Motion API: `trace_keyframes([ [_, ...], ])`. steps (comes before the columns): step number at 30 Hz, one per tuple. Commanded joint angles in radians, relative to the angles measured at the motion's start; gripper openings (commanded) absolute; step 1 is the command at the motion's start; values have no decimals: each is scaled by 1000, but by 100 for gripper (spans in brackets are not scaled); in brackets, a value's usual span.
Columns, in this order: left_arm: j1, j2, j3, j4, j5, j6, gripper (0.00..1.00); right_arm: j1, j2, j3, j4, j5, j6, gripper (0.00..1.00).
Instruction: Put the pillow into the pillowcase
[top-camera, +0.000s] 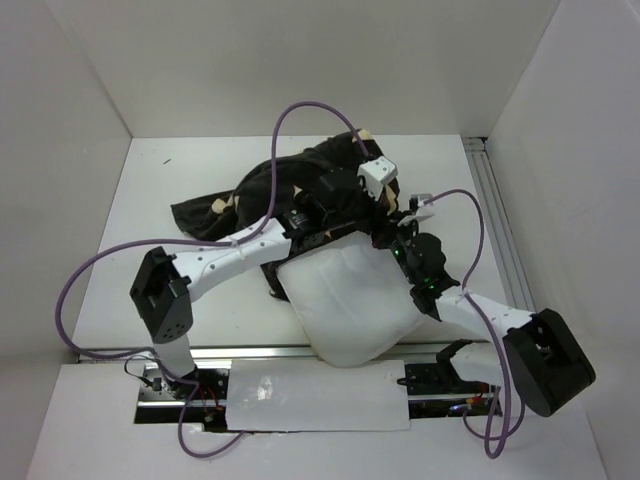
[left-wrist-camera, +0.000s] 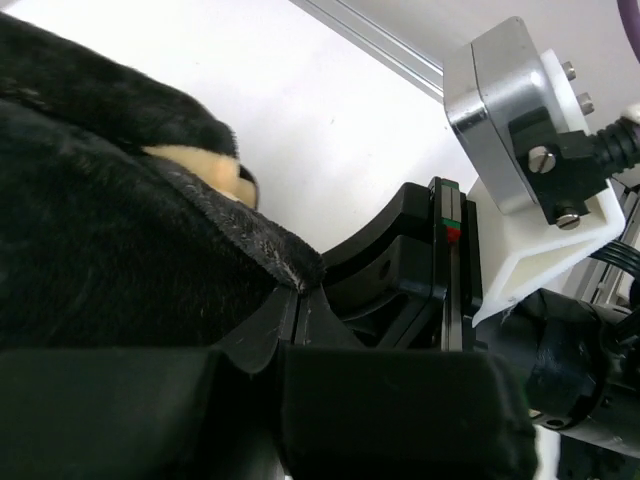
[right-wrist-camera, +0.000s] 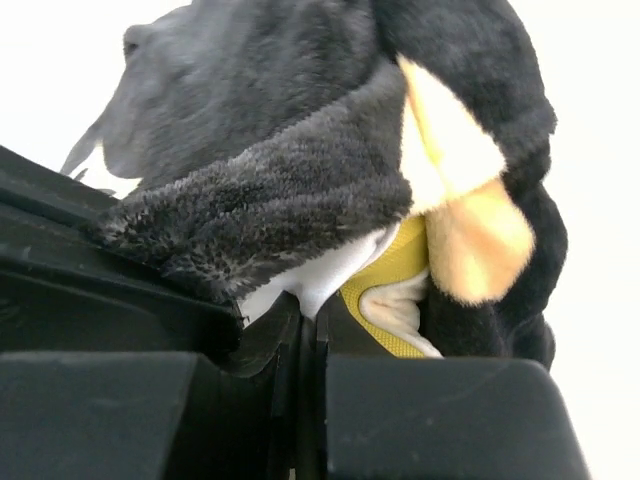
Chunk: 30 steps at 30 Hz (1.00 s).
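A: White walls are closing around our table (top-camera: 170, 180). How far are we getting?
B: We are seeing the pillow (top-camera: 350, 300) lying mid-table, only its far end being covered by the pillowcase (top-camera: 290, 185); most of it is showing bare toward our bases. We are judging the job started, with most pulling left.
A: And our jaws?
B: Our left gripper (left-wrist-camera: 300, 290) is pressing together on the pillowcase's plush edge. Our right gripper (right-wrist-camera: 308, 315) is pinching white fabric, with the yellow piping (right-wrist-camera: 390, 270) just beside.
A: Only the right wrist view is showing us this piping; only the top view is showing how much pillow is lying outside.
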<state>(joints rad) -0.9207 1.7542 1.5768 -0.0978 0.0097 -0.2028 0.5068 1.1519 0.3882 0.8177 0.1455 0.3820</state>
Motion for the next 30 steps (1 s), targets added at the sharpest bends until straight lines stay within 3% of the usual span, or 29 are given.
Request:
trace_keyframes([
  [1,-81,90,-54,-83,381,-122,0,-23,-31,64,182,32,43,0],
  [6,-121,113,-122,-16,437,-133,0,-88,43,55,172,3,66,0],
  [11,-133,131,-192,37,582,-187,0,-145,87,55,192,-38,87,0],
  [17,-176,151,-140,-80,331,-176,3,-192,109,73,128,-158,87,1],
  [18,-176,160,-118,-97,305,-185,8,-192,100,93,94,-178,75,5],
  [19,-152,178,-89,-97,290,-185,16,-192,82,128,-5,-178,54,15],
  [20,-142,179,-78,-106,289,-185,16,-192,71,150,-64,-178,43,20],
  [21,-133,189,-69,-106,289,-185,25,-192,62,168,-121,-178,31,26],
  [22,-113,189,-60,-106,302,-185,29,-192,45,188,-177,-178,21,34],
  [23,-103,198,-40,-106,312,-176,32,-192,45,227,-304,-164,21,50],
  [25,-81,199,-21,-106,323,-176,43,-192,29,268,-443,-121,35,64],
  [27,-53,186,3,-115,323,-165,55,-205,19,345,-656,-74,64,73],
  [30,-29,148,32,-128,335,-141,69,-215,19,453,-918,-9,90,74],
])
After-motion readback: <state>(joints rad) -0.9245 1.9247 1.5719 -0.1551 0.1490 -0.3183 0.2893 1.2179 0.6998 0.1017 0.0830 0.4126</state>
